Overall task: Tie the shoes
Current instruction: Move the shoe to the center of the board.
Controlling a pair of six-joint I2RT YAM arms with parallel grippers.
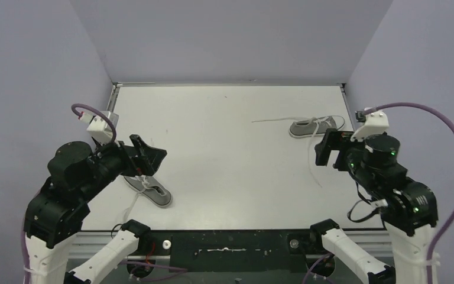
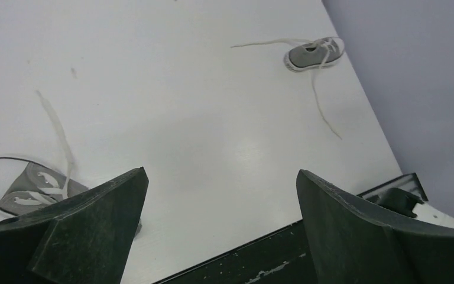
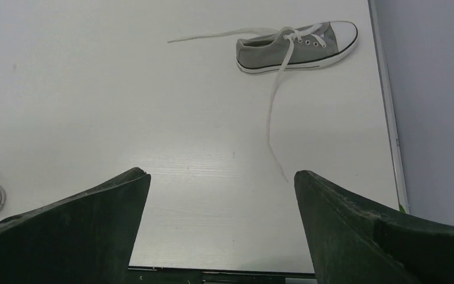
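Judging by how things lie, the tying has not yet begun and this is the approach to a first lace. The two grey sneakers sit well apart on the white table (image 1: 230,154). The near sneaker (image 1: 155,193) lies at the near left, just below the left claw (image 1: 146,155) and partly hidden by it. The far sneaker (image 1: 315,126) sits on its sole near the right edge, beyond the right claw (image 1: 326,149).

Both shoes are unknotted. The far one's white laces (image 3: 273,112) trail loose, one strand toward the near edge and one off to the left, and the near one's lace (image 2: 56,127) runs out across the tabletop.

I would say the next move calls for each arm to drop to a lace end. The strands are thin and lie flat on the table, so each pinch has to land right on one.

Both claws hang above the table. In each wrist view the two fingers stand wide apart with bare tabletop between them. Neither claw holds or touches anything that I can see
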